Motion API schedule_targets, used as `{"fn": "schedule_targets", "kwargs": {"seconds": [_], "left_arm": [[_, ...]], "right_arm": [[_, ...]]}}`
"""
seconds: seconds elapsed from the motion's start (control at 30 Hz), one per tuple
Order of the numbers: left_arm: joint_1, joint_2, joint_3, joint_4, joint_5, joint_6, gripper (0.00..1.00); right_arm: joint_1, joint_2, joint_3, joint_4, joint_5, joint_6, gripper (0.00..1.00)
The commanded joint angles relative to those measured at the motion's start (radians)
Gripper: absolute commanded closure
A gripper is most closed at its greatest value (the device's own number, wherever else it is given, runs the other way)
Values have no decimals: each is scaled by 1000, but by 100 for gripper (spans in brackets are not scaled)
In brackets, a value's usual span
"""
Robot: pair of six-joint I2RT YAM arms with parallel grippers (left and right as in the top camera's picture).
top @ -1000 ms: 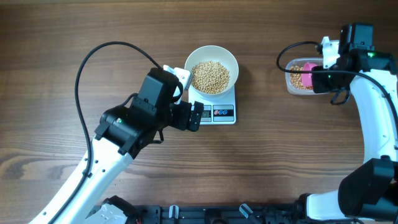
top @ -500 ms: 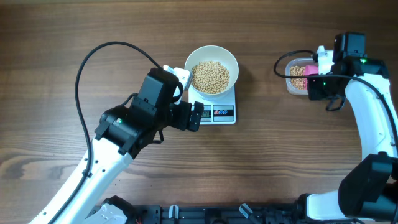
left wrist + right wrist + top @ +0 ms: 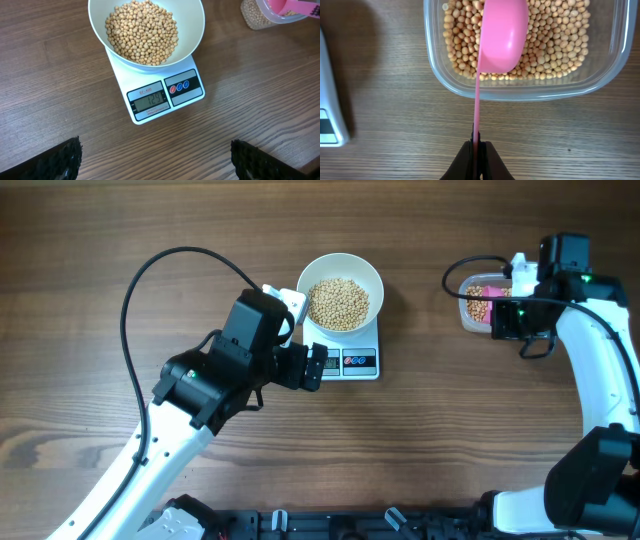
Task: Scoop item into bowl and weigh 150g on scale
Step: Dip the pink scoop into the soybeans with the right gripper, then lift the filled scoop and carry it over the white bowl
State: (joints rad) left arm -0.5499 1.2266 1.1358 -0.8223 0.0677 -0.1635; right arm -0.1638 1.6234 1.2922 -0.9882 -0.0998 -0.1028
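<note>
The white bowl (image 3: 340, 290) (image 3: 146, 30) holds a heap of tan beans (image 3: 338, 303) (image 3: 142, 31) and stands on the small white scale (image 3: 358, 363) (image 3: 165, 97), whose display is lit. My left gripper (image 3: 316, 367) (image 3: 156, 165) hovers open beside the scale's front left, nothing between its fingers. At the right, my right gripper (image 3: 508, 320) (image 3: 479, 150) is shut on the thin handle of a pink scoop (image 3: 502, 35) (image 3: 498, 288). The scoop's head lies turned on its side over the beans (image 3: 555, 45) in a clear plastic tub (image 3: 482, 302) (image 3: 520, 90).
A black cable (image 3: 170, 265) loops over the table left of the bowl. The left arm (image 3: 190, 395) stretches from the front left edge. The right arm (image 3: 605, 370) runs along the right side. The scale's edge (image 3: 329, 115) shows at the left of the right wrist view.
My right gripper has swung a little nearer and leftward with the pink scoop, keeping its head over the tub's beans. The left arm, bowl and scale have stayed still.
</note>
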Motion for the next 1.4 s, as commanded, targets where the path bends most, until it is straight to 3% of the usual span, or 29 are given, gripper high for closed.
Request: {"fn": "schedule_targets", "kwargs": {"seconds": [0.0,0.3,0.63,0.83,1.17,1.37], "left_arm": [[-3,-7,-5,2,-13,-9,0],[-3,-7,-5,2,-13,-9,0],[-3,-7,-5,2,-13,-9,0],[-3,-7,-5,2,-13,-9,0],[-3,-7,-5,2,-13,-9,0],[-3,-7,-5,2,-13,-9,0]], "right_arm": [[-44,9,-8,-4,-153,32,96],[-199,9,-8,1,-449,24,96],[-290,9,-9,-28,-468,27,96],[-354,9,-9,-43,-582,29,96],[-494,9,-9,-61,-890,27,96],[-489,9,-9,-83,-1039,24,96]]}}
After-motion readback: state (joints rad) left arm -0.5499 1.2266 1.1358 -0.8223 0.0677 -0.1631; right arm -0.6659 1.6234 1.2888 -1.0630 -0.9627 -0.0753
